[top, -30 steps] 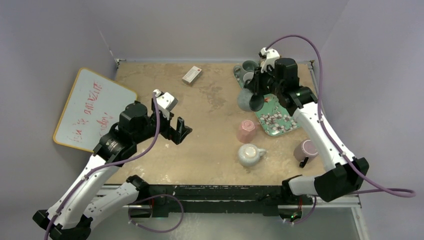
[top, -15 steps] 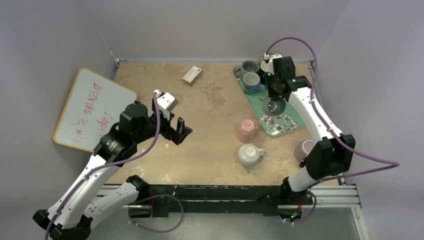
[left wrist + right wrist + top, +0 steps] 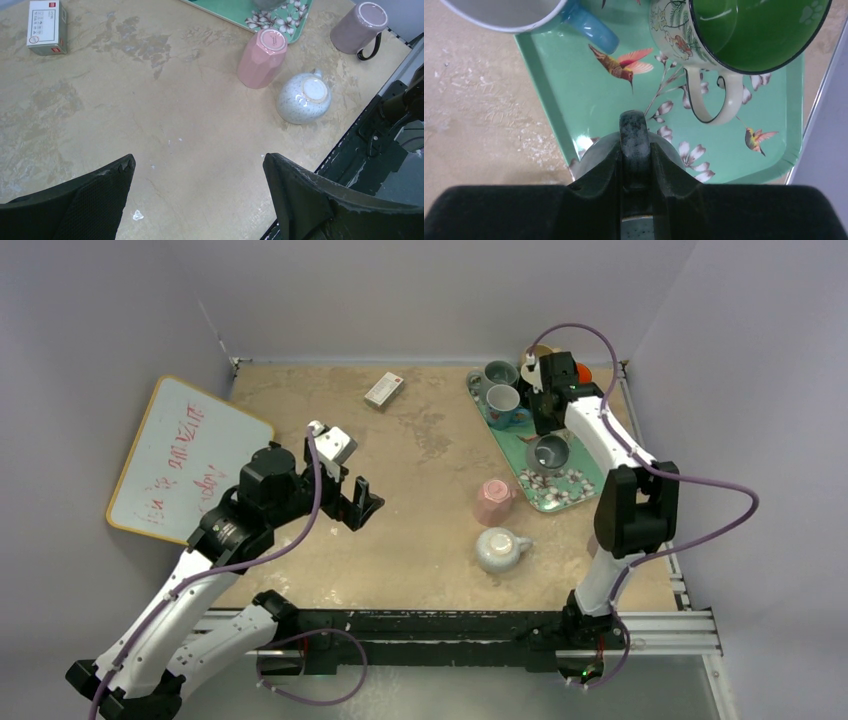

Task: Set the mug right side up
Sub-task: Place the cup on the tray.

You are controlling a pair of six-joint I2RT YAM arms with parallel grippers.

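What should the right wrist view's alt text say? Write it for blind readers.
The right gripper is shut on the handle of a grey mug over a green hummingbird tray. Beyond stand a green-lined floral mug and a blue-handled mug.

The right gripper (image 3: 636, 152) hides most of the grey mug (image 3: 631, 129).

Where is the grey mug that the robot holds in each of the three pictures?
Top view: grey mug upright on the tray, right of centre.
Left wrist: just a sliver of the mug at the top edge, on the tray.
Right wrist: bottom centre, its handle pinched in the right hand.
Shared landmark: the green flowered tray, in all three.
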